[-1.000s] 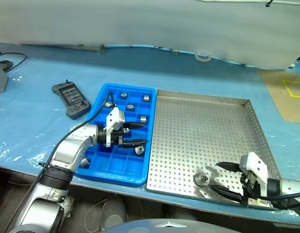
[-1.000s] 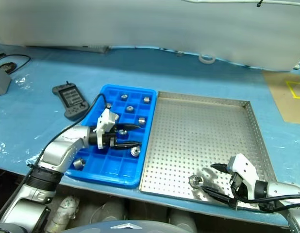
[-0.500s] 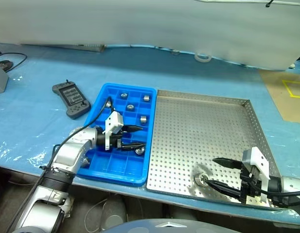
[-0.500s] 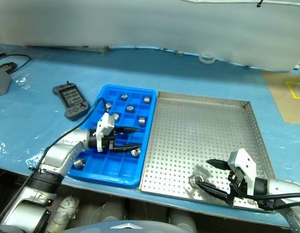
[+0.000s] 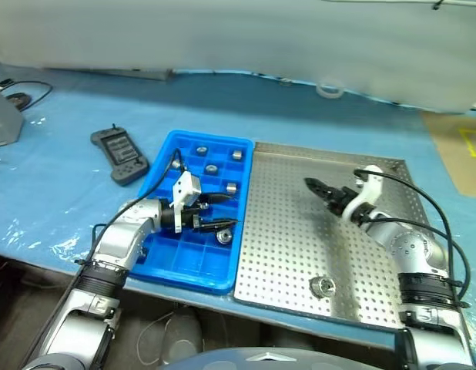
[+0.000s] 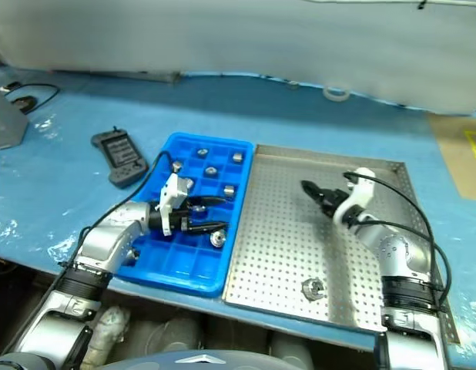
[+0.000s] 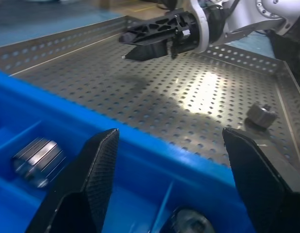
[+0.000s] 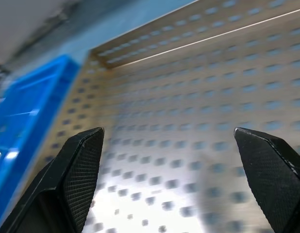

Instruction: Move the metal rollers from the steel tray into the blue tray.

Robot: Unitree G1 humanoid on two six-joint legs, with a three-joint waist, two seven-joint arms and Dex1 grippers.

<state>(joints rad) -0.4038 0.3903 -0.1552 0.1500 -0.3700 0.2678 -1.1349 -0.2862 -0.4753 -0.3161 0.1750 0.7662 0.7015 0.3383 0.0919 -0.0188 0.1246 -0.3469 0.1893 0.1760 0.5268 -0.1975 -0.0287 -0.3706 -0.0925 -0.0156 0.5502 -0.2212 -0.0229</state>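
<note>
Left tool [image 5: 216, 212] hangs over the blue tray [image 5: 167, 154], its two black fingers spread apart and grasping nothing, tips pointing toward the steel tray [image 5: 300, 247]; one metal roller [image 5: 223, 237] lies in a compartment just below the lower finger. Right tool [image 5: 318, 189] is over the middle of the steel tray, fingers released wide and empty, pointing toward the blue tray. Several more metal rollers sit in the blue tray's far compartments, among them one at [image 5: 236, 154] and one at [image 5: 232, 186]. A single roller [image 5: 323, 287] lies on the steel tray near its front rim, well apart from the right tool. Both trays sit side by side, touching, on the blue tabletop [image 5: 61, 193], with a dark controller [image 5: 119, 153] lying near the blue tray's far left corner.
</note>
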